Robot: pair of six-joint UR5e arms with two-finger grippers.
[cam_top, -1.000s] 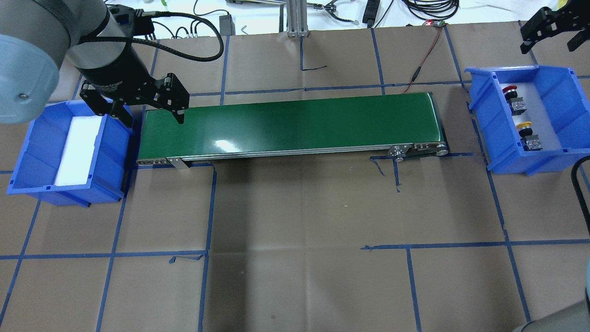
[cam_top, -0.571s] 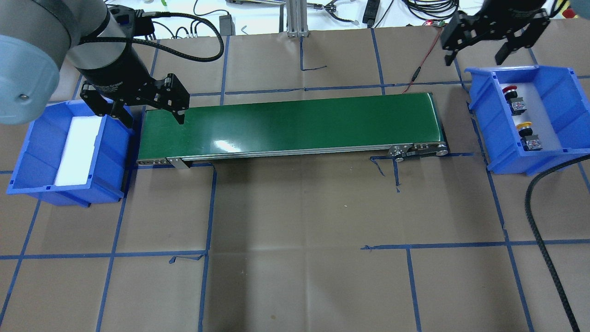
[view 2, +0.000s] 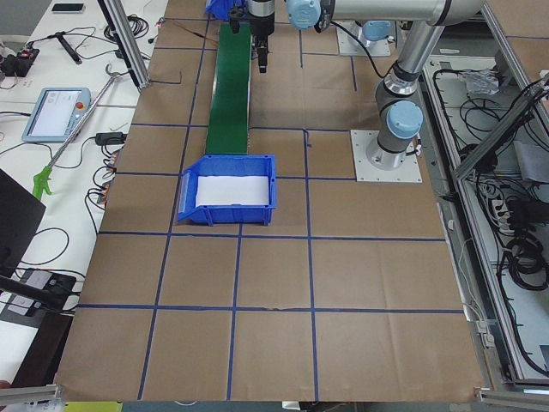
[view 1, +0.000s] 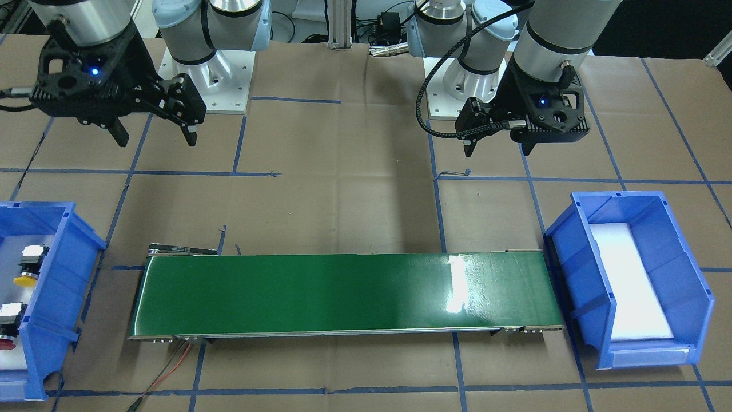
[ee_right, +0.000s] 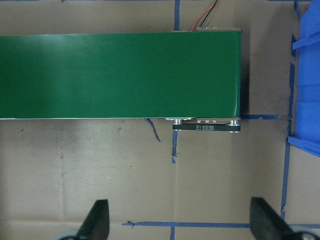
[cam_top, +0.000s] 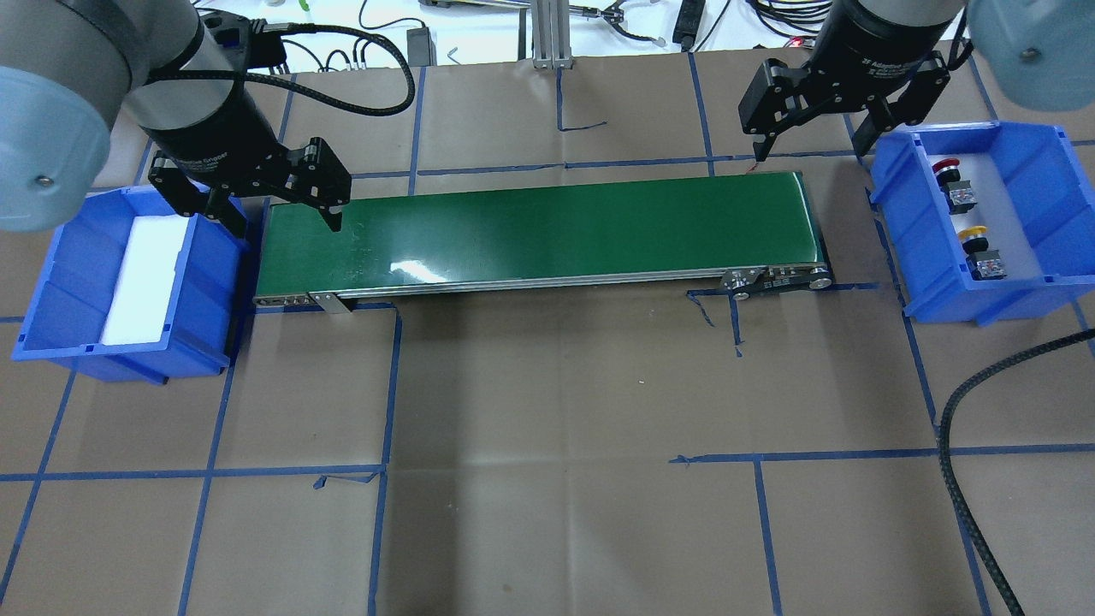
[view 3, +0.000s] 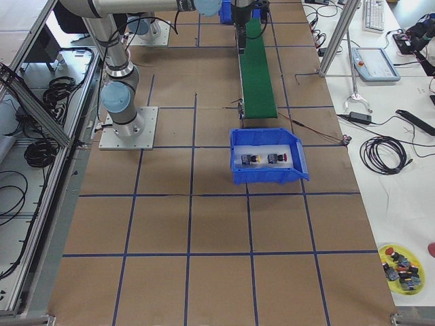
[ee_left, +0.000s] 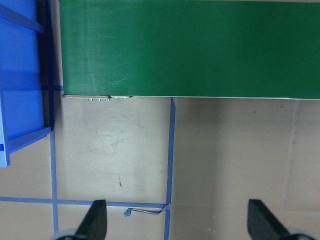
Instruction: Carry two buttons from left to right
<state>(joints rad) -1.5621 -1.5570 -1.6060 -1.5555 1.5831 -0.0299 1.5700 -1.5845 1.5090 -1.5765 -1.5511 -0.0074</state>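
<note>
1. Front cam: yellow button (view 1: pixel 26 273) & red button (view 1: pixel 8 337) are sitting in the right bin (view 1: pixel 63 257), so the job's prob. done.
2. Overhead: right gripper (cam_top: pixel 808 150) is swinging in from beyond the bin to the belt (cam_top: pixel 539 227) end, jaws spread, empty; left gripper (cam_top: pixel 282 224) is hanging spread too.
3. Right-side cam: both are lying sideways, long axis crossing the belt's, caps pointing away from the arm base (view 3: pixel 126 129).
</note>
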